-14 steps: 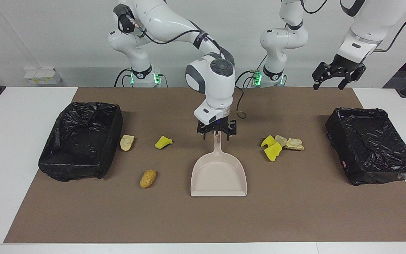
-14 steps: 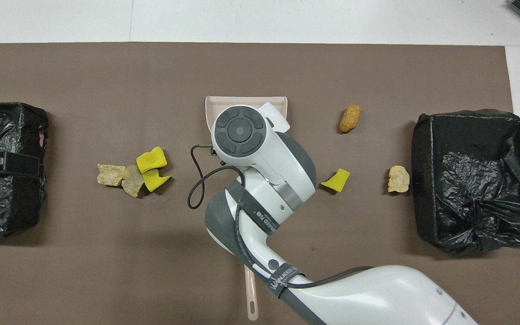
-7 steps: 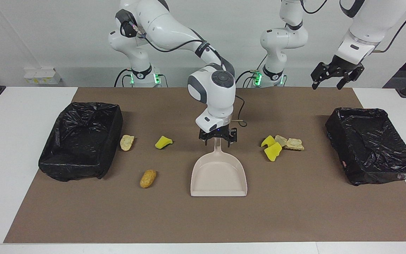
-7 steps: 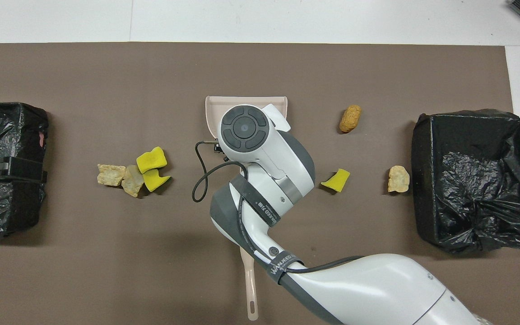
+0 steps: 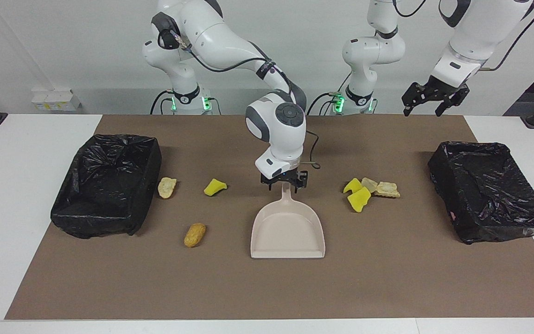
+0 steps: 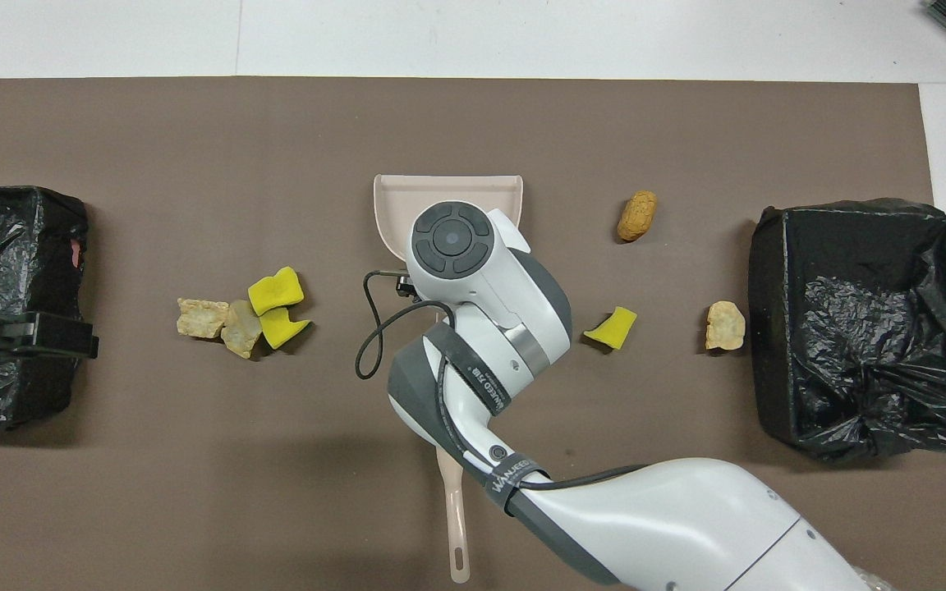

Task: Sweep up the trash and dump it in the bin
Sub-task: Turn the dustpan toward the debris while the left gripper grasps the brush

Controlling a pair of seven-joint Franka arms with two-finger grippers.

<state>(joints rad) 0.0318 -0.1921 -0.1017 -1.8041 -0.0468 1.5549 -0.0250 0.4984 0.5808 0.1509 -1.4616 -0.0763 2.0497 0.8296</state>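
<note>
Facing view. Step in hand judged: taking up the dustpan (image 5: 288, 229) by its handle (image 5: 286, 194); no sweeping begun. Right tool (image 5: 284, 182) down at the pan end of the handle; cannot tell whether closed on it. Left tool (image 5: 429, 99) raised, wide open, empty, waiting above the left arm's end of the desk (image 5: 16, 153). Trash all on the brown mat (image 5: 267, 292), none in the pan. Cluster of four scraps (image 5: 369, 191) beside the right tool toward the left arm's end. Yellow chunk (image 5: 214, 187), beige piece (image 5: 167, 187) and golden-brown piece (image 5: 194, 234) beside it toward the right arm's end. One black-lined bin (image 5: 100, 222) at that end, another bin (image 5: 503, 227) at the other.

Overhead view. Right tool hidden under its own arm; only the pan's mouth and handle tip visible. Left tool over the bin at its end.

Next move calls for a firm hold on the handle, then a flat pan edge against the mat.
</note>
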